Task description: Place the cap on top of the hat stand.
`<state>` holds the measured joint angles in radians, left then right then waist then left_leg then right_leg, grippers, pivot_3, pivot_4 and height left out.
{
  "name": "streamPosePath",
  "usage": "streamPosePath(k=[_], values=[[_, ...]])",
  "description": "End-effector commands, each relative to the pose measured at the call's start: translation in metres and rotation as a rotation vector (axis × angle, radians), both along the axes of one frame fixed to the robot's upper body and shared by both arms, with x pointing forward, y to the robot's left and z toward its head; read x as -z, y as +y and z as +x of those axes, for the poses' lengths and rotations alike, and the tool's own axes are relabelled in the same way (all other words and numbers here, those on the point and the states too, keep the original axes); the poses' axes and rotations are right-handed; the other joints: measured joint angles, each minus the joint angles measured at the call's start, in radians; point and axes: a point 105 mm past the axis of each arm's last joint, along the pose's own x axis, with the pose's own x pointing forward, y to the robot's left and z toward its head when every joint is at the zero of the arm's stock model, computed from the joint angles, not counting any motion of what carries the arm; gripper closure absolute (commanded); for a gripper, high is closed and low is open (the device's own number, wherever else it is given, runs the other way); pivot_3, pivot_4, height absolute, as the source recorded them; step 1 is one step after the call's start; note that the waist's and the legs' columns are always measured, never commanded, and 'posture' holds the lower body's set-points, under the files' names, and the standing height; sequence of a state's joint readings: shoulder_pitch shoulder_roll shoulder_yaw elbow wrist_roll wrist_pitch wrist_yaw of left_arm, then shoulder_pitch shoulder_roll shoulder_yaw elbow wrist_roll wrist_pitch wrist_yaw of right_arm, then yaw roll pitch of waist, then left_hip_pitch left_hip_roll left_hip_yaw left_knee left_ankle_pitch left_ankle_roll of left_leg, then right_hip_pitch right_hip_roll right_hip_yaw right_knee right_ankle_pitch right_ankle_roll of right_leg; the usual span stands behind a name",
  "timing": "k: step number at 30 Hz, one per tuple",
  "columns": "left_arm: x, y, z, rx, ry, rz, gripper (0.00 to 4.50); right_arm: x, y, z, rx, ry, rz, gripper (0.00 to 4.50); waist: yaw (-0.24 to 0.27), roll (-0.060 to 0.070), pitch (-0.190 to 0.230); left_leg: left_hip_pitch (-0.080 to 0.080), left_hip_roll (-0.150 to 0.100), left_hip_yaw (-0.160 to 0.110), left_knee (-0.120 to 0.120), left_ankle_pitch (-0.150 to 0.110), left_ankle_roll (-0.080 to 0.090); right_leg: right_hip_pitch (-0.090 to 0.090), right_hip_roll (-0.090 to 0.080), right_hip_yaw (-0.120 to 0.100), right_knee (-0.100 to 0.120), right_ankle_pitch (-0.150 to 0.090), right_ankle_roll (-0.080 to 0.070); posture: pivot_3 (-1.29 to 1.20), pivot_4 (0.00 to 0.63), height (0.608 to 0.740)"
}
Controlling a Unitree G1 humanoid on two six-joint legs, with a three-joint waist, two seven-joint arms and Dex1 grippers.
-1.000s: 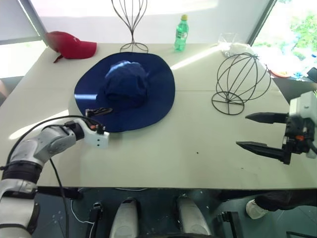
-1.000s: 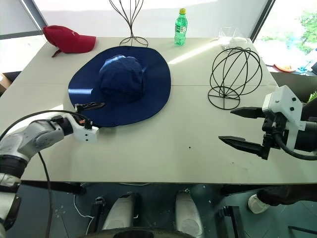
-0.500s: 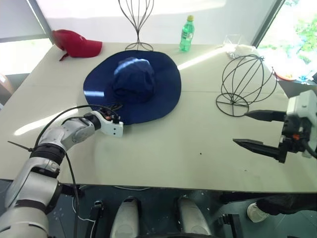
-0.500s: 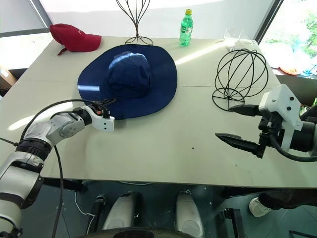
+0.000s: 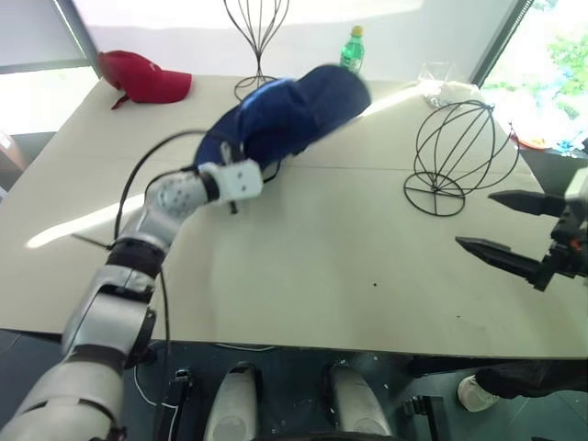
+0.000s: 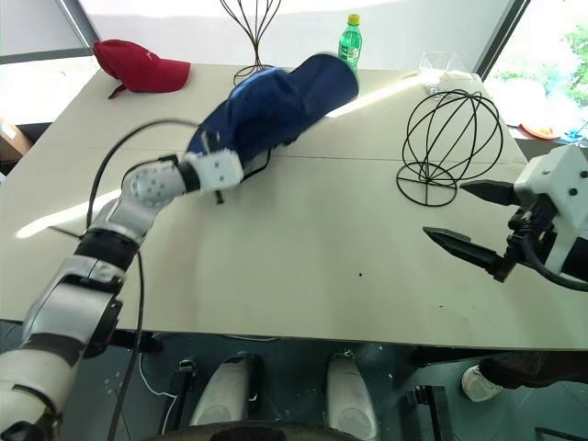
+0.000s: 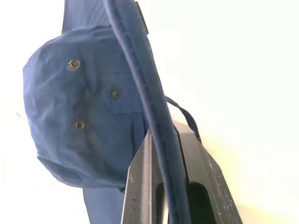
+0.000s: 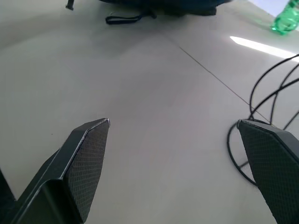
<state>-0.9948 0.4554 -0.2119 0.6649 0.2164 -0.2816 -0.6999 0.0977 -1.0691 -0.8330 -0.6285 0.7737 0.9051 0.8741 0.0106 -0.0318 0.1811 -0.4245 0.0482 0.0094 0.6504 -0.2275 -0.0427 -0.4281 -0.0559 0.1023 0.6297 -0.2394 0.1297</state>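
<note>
Through the left eye view, we are seeing the left tool [image 5: 241, 176] pinching the brim of the navy sun hat [image 5: 289, 110], which is hanging lifted and tilted above the worktop [image 5: 303, 266], its crown pointing toward the far right. The hat is sitting left of the globe-shaped wire hat stand [image 5: 452, 154], well apart from it. The stand is resting upright on its ring base at the right side of the worktop. The right tool [image 5: 510, 225] is hovering near the right edge with its two black fingers spread wide, holding nothing.

Through the right eye view, we are noticing a red baseball cap [image 6: 140, 66] lying at the far left corner, a tall tulip-shaped wire stand [image 6: 252, 32] at the far edge behind the hat, a green bottle [image 6: 349, 42] to its right, and a clear glass [image 6: 435, 70] farther right.

Through the left wrist view, we are looking along the left tool's fingers [image 7: 145, 186], which are pressed together on the stitched brim edge; the crown with its metal eyelets is bulging beside them and a thin chin strap [image 7: 184, 114] is looping near the finger.

Through the right wrist view, we are seeing the right tool's fingers [image 8: 84, 163] standing far apart over bare worktop, with the stand's wire base close to one fingertip.
</note>
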Motion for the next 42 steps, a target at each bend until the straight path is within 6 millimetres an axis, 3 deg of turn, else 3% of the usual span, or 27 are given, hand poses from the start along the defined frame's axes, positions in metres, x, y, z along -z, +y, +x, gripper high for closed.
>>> streamPosePath(k=[1, 8, 13, 16, 19, 22, 26, 29, 34, 37, 42], values=[[-0.045, -0.014, 0.003, 0.012, 0.023, -0.14, 4.45, -0.018, -0.01, -0.004, 0.062, -0.113, -0.021, 0.0, -0.002, 0.0, 0.0, 0.0, 0.0, -0.001, 0.0, 0.0, 0.0, 0.0, 0.001, 0.0, 0.0, 0.0, 0.0, 0.0, 0.15, 0.739], [-0.086, -0.077, -0.002, 0.149, -0.014, -0.176, 4.45, -0.029, -0.036, -0.015, 0.2, -0.178, -0.001, 0.0, -0.009, -0.001, 0.0, -0.001, 0.0, -0.008, -0.001, 0.0, 0.0, 0.0, 0.005, 0.0, 0.0, -0.001, 0.0, 0.0, 0.15, 0.739], [-0.124, -0.129, -0.01, 0.223, -0.058, -0.235, 4.45, -0.03, -0.042, -0.024, 0.241, -0.198, 0.007, 0.0, -0.001, -0.002, 0.001, -0.003, 0.0, -0.011, 0.0, 0.0, 0.0, 0.0, 0.007, 0.0, -0.002, -0.001, -0.001, 0.0, 0.15, 0.739], [-0.145, -0.157, -0.026, 0.302, -0.144, -0.219, 4.45, -0.031, -0.049, -0.031, 0.287, -0.209, 0.026, 0.0, -0.001, -0.002, 0.001, -0.003, 0.0, -0.012, -0.001, 0.0, 0.0, 0.0, 0.008, 0.0, -0.003, -0.002, -0.001, 0.0, 0.15, 0.739], [-0.154, -0.177, -0.047, 0.399, -0.275, -0.148, 4.45, -0.026, -0.062, -0.041, 0.361, -0.203, 0.036, 0.0, -0.004, -0.002, 0.001, -0.003, 0.0, -0.012, -0.003, -0.001, 0.001, 0.0, 0.008, 0.0, -0.006, -0.002, -0.001, 0.0, 0.15, 0.739], [-0.148, -0.189, -0.063, 0.478, -0.428, -0.039, 4.45, -0.02, -0.067, -0.052, 0.406, -0.195, 0.047, 0.0, -0.006, 0.0, 0.001, -0.003, 0.0, -0.012, -0.005, -0.001, 0.002, 0.001, 0.008, 0.001, -0.008, -0.002, -0.001, 0.0, 0.15, 0.739], [-0.114, -0.194, -0.078, 0.575, -0.725, 0.243, 4.45, -0.012, -0.069, -0.062, 0.447, -0.187, 0.067, 0.0, -0.009, 0.0, 0.001, -0.003, 0.0, -0.013, -0.004, -0.001, 0.002, 0.001, 0.009, 0.001, -0.008, -0.002, -0.001, 0.0, 0.15, 0.739], [-0.077, -0.19, -0.071, 0.598, -0.876, 0.477, 4.45, -0.011, -0.069, -0.065, 0.46, -0.191, 0.08, 0.0, -0.016, 0.0, 0.001, -0.002, 0.0, -0.013, -0.004, -0.001, 0.002, 0.002, 0.009, 0.002, -0.009, -0.002, -0.001, 0.0, 0.15, 0.739], [-0.046, -0.193, -0.058, 0.587, -1.053, 0.649, 4.45, -0.016, -0.07, -0.065, 0.469, -0.213, 0.117, 0.0, -0.02, -0.002, 0.001, -0.003, 0.0, -0.013, -0.003, -0.001, 0.001, 0.003, 0.008, 0.002, -0.01, -0.002, -0.001, 0.0, 0.15, 0.739], [-0.04, -0.199, -0.055, 0.572, -1.065, 0.653, 4.45, -0.016, -0.071, -0.065, 0.471, -0.213, 0.121, 0.0, -0.019, -0.002, 0.002, -0.005, 0.0, -0.013, -0.003, -0.002, 0.001, 0.002, 0.008, 0.002, -0.012, -0.001, -0.002, 0.0, 0.15, 0.739], [-0.052, -0.213, -0.053, 0.491, -1.074, 0.597, 4.45, -0.017, -0.07, -0.062, 0.471, -0.218, 0.12, 0.0, -0.018, -0.003, 0.002, -0.006, -0.001, -0.012, -0.004, -0.002, 0.002, 0.002, 0.008, 0.002, -0.012, -0.002, -0.001, 0.0, 0.15, 0.739]])
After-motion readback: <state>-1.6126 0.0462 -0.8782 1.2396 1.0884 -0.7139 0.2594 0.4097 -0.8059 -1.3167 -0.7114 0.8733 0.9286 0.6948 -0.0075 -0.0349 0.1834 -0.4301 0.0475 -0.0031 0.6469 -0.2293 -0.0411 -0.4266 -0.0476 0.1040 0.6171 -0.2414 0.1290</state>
